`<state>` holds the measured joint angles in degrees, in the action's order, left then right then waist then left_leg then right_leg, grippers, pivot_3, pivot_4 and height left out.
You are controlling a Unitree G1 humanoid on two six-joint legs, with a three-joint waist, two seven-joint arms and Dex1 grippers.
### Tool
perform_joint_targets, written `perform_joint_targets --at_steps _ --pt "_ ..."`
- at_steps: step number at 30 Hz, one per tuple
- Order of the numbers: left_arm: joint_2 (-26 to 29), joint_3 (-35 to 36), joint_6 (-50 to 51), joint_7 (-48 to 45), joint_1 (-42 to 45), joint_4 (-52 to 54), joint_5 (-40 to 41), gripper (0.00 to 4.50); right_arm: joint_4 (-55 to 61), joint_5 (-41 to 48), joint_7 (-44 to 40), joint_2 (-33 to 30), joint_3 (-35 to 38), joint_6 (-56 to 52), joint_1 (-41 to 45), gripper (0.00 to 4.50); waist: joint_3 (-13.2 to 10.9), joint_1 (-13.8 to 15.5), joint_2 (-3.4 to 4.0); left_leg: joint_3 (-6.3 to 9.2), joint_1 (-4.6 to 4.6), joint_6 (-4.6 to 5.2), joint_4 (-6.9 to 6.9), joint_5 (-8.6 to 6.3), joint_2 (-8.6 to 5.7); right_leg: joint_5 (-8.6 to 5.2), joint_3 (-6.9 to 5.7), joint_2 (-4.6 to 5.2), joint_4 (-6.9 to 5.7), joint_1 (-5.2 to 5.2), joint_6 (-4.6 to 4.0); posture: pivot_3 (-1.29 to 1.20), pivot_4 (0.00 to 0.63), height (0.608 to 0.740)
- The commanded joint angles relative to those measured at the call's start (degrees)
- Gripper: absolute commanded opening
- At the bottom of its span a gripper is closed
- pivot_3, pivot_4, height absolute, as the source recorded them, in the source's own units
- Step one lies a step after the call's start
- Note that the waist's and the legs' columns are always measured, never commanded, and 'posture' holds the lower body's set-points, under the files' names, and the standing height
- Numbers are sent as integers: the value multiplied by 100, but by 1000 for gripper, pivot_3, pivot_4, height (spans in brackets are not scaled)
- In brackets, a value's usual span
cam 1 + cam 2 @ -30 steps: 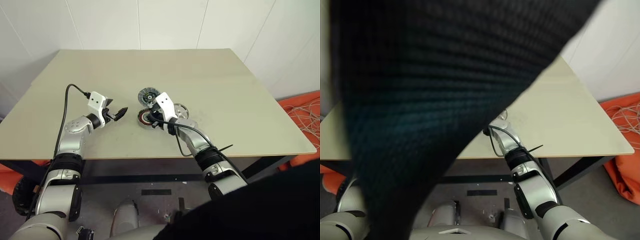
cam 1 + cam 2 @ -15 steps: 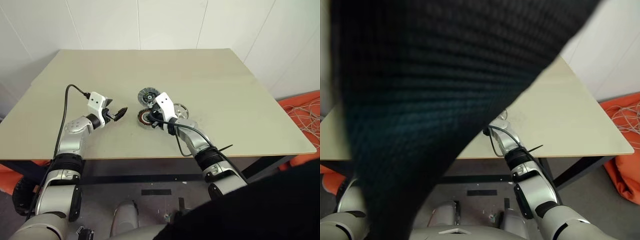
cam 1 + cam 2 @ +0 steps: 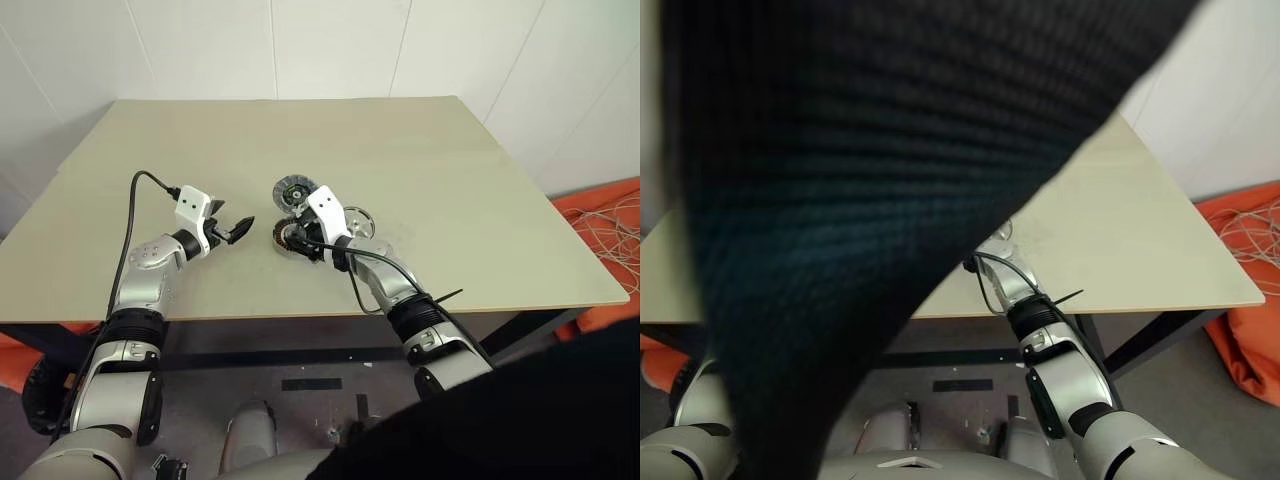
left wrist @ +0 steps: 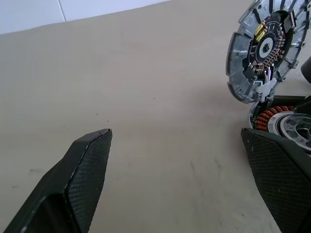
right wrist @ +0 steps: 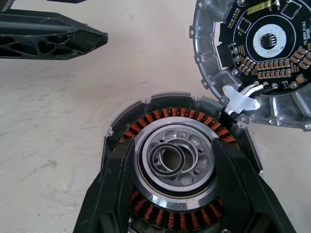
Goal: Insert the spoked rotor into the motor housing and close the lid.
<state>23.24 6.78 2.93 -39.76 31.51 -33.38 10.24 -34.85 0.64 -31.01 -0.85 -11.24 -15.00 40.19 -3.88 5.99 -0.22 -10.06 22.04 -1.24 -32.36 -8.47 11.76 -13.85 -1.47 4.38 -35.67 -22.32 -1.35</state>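
The motor housing (image 5: 171,114), a round silver cup with copper-brown windings, lies on the table in front of me. My right gripper (image 5: 175,145) stands open low over it, one black finger (image 5: 115,187) on each side of its silver centre. The lid (image 5: 252,53) lies just beyond the housing, touching its rim, dark circuit face up. To the right of my right wrist lies the spoked rotor (image 3: 362,221), partly hidden by the wrist. My left gripper (image 3: 236,230) hovers open to the left of the housing, holding nothing, its fingers (image 4: 90,167) wide apart.
The tan table (image 3: 450,160) stretches bare beyond the parts, its front edge close under both arms. Orange cloth with pale cords (image 3: 612,228) lies on the floor past the table's right side. A small dark ring (image 5: 166,159) sits in the housing's centre.
My right gripper's fingers look wider apart over the housing than before. Both arms have stayed where they were. The whole picture has shifted slightly.
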Motion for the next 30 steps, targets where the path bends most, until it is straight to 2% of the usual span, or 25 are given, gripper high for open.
perform_joint_targets --at_steps 1,9,12,17,19,30 --pt "36 46 -93 6 124 129 61 4500 193 1 21 -25 40 62 71 2852 0 -5 0 0 0 0 0 0 0 0 0 0 1 0 0 0 0 740" --pt "25 38 -105 1 142 98 58 4500 786 98 18 -196 137 -33 -124 2852 0 -7 -1 0 2 0 -1 0 -1 0 0 0 2 1 0 0 0 740" --pt "13 32 -120 3 142 71 52 4500 1241 148 -26 -317 148 -135 -369 2253 0 -18 -1 0 2 0 0 0 0 0 0 -1 2 -1 0 0 0 740" --pt "10 31 -141 -4 171 16 47 4500 1675 169 -168 -431 67 -327 -634 565 0 -31 -1 0 1 0 1 0 0 0 0 -1 2 -1 0 0 0 740" --pt "10 29 -150 -5 188 -8 42 4500 1721 148 -211 -438 8 -367 -703 34 0 -33 -1 0 0 0 1 0 0 0 0 -1 2 1 0 0 0 740" --pt "38 48 -156 6 161 -12 45 4500 1556 86 -250 -276 -172 -330 -571 34 0 -37 -1 0 1 0 1 0 0 0 0 -1 2 0 0 0 0 740"
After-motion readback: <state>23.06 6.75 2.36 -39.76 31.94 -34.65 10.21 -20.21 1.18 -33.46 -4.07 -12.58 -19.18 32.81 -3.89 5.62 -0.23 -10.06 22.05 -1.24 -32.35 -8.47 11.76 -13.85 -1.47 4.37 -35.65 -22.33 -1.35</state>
